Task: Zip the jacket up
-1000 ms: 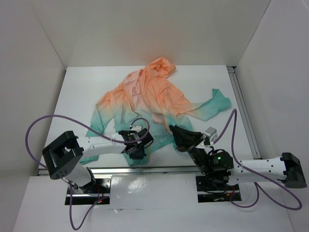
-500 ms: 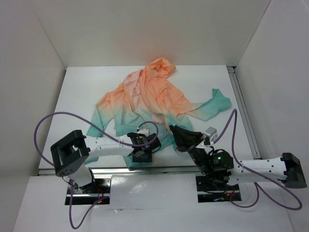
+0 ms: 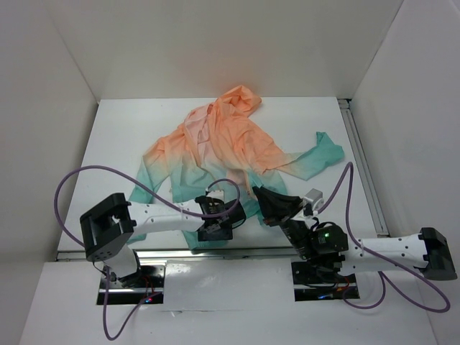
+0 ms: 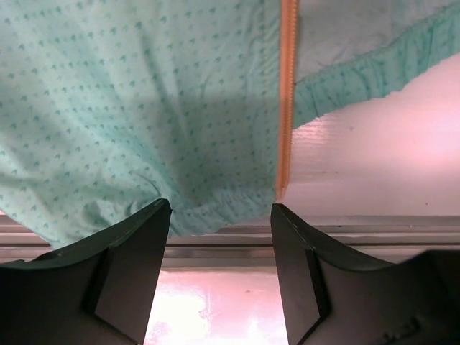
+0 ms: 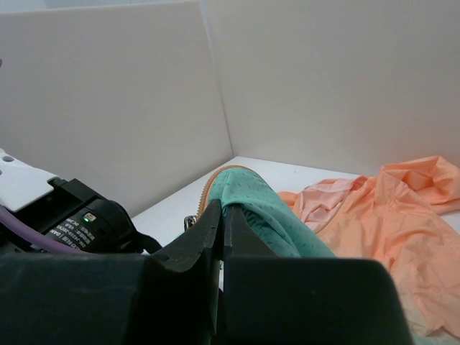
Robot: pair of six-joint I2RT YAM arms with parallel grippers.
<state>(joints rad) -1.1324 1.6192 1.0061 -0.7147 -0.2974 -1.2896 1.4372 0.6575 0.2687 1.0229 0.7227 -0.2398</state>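
On the white table (image 3: 115, 129), the jacket (image 3: 223, 144) is lying spread out flat-ish, with the peach hood (image 3: 241, 100) toward the far wall and the teal hem (image 3: 180, 188) down at the near edge by the arm bases. One sleeve is flung out to the right.

The left gripper (image 4: 219, 210) sits low over the bottom of the front opening. Its fingers (image 4: 136, 251) are spread wide and aren't holding anything. In the left wrist view the orange zipper tape (image 4: 287, 93) runs straight down the teal fabric and ends just above the gap between them, right by the table's edge.

The right gripper (image 5: 223, 215) is pressed together, pinching a fold of teal jacket fabric lifted off the table. The cloth drapes over its fingers, with an orange edge showing along the fold.
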